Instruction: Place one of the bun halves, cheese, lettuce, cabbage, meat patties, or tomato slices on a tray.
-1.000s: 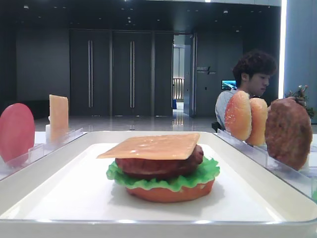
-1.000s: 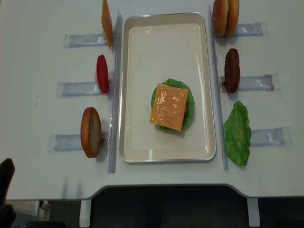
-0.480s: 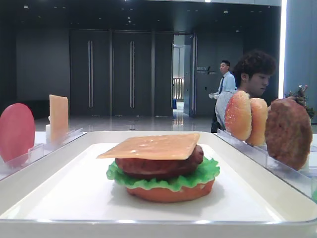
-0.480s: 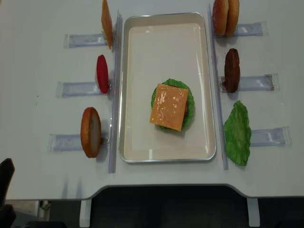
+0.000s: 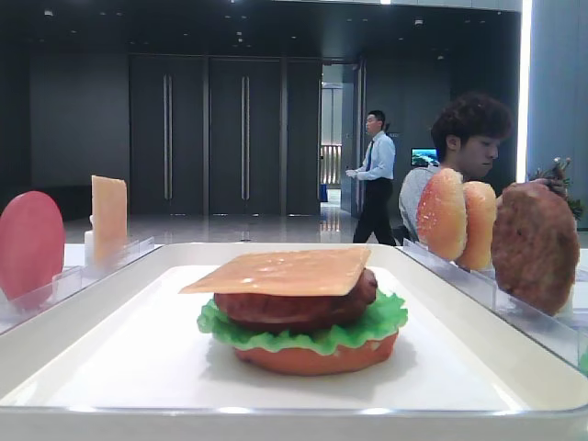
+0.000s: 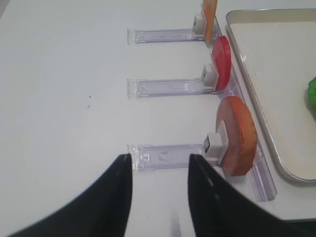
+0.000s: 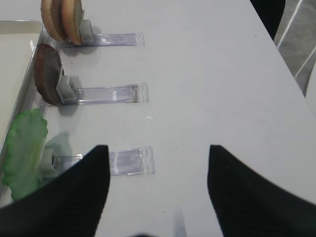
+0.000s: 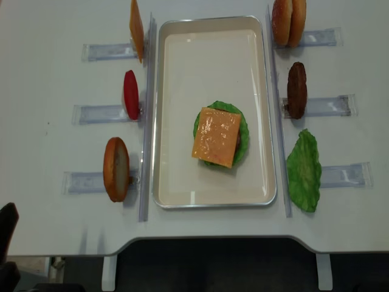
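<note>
On the white surface, largest things first:
table [image 8: 55, 67]: white top carrying everything, with its near edge curving inward at the bottom of the overhead view.
tray [image 8: 176, 182]: white, rectangular, lying lengthwise down the middle of the table.
clear holders [image 8: 97, 114]: three slotted strips on each side of the tray, all pointing at it.
loose lettuce [image 8: 304, 170]: frilly green leaf right of the tray, at the nearest right holder.
stack [image 5: 303, 317]: built in the near half of the tray; an orange-red bun half at the bottom, a green leaf, a brown patty, then the cheese.
cheese [image 8: 216, 137]: pale orange square lying flat on top of the stack, turned slightly askew to the tray sides.
bun halves [image 8: 288, 22]: two standing on edge together in the far right holder.
single bun half [image 8: 115, 168]: on edge in the nearest left holder.
spare patty [image 8: 296, 89]: on edge in the middle right holder.
tomato slice [image 8: 130, 94]: red disc on edge in the middle left holder.
spare cheese [image 8: 136, 28]: upright slice in the far left holder.
left hand [image 6: 158, 197]: dark fingers parted a moderate way, nothing between them, above the table near the single bun half's holder.
right hand [image 7: 158, 187]: fingers spread wide, holding nothing, above the table near the loose lettuce's holder.
</note>
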Tool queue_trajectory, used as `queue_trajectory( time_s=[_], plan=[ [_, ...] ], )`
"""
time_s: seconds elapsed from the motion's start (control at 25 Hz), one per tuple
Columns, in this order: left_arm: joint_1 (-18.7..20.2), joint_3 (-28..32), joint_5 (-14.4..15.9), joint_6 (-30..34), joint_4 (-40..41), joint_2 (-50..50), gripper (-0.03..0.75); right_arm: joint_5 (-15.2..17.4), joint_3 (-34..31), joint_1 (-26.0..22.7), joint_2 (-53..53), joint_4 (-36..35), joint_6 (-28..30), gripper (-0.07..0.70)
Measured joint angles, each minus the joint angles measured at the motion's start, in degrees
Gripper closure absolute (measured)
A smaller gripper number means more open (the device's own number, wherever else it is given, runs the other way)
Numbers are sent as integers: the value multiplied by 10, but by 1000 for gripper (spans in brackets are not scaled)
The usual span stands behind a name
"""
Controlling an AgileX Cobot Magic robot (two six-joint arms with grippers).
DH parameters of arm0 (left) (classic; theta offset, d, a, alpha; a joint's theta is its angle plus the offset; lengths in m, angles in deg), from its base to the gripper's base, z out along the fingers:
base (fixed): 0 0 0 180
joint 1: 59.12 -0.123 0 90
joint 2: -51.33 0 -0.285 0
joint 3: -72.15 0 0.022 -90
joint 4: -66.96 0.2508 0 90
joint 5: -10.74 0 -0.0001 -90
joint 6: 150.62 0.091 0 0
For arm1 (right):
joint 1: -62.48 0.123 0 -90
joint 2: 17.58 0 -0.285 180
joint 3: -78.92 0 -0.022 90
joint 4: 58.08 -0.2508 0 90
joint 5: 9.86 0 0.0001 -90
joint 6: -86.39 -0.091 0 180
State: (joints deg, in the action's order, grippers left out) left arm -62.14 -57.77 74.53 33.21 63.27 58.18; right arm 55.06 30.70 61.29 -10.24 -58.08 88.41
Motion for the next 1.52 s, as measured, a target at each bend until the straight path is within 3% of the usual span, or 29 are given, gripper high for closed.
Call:
queue_trajectory(
  time_s=[0.76,1.52],
  plan=[
    [0,0,0,0,0,0,481,0,0,0,0,0,0,216],
    [0,0,0,0,0,0,486,0,0,0,0,0,0,216]
  ],
)
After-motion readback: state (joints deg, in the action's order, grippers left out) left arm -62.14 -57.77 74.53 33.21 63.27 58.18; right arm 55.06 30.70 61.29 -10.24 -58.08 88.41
